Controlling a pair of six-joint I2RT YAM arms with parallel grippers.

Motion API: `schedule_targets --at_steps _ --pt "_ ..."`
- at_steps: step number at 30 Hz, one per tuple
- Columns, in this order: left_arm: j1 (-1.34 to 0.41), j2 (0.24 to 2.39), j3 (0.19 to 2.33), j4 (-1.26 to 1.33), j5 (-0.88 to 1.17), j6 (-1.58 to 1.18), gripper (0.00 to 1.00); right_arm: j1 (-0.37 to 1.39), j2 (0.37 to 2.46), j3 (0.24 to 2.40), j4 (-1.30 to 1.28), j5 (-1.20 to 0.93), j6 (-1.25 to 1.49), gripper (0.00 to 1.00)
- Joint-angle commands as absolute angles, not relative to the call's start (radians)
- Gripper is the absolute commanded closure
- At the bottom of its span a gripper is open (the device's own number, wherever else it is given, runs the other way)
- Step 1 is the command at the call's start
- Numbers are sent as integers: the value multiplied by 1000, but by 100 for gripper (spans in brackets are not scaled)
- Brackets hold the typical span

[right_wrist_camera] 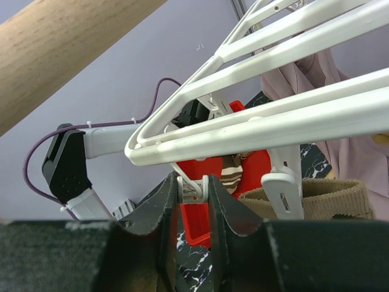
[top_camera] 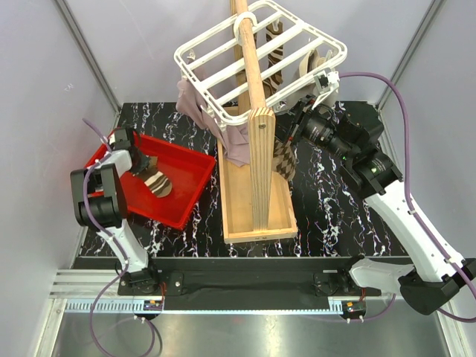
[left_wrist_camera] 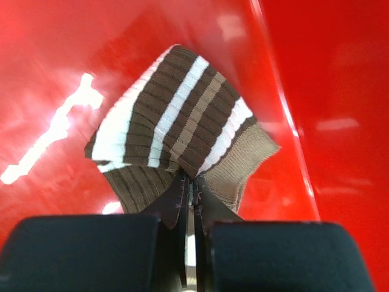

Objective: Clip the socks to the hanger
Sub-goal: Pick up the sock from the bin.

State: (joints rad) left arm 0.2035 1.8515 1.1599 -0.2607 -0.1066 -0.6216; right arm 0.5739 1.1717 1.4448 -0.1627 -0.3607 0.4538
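One striped sock (top_camera: pixel 155 182) in left pincer (left_wrist_camera: pixel 189 190), long axis diagonal across tray (top_camera: pixel 190 169).

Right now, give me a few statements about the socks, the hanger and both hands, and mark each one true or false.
1. The left hand is shut on a striped sock. True.
2. That sock is over a blue tray. False: the tray is red.
3. The right hand pinches a white clip under the hanger. True.
4. No socks hang on the hanger yet. False: several do, among them a mauve sock.
5. The hanger lies flat on the table. False: it hangs from the wooden pole.
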Motion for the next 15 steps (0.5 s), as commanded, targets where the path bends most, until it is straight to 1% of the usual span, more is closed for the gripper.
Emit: schedule_targets --at_steps 1,5,8,9,11,12,14,15 --pt "198 1714 1129 -158 29 -623 100 566 1155 1453 -143 -373 460 100" --pt "192 1580 1083 -149 161 -653 100 566 1155 1454 -152 -377 459 100" --pt "190 1470 1046 -138 335 -684 100 566 1164 1457 -156 -394 451 100" --pt "190 1439 1002 -106 432 -692 100 566 1164 1459 -161 -400 448 100" --pt "187 1343 953 -66 529 -725 100 568 1175 1466 -170 -410 430 100" --pt "184 1315 921 -43 620 -733 100 568 1180 1471 -175 -413 423 100" --pt "158 1255 891 -15 708 -747 100 568 1189 1485 -187 -419 413 100" --pt "147 1185 876 -3 768 -747 100 566 1192 1488 -189 -417 411 100"
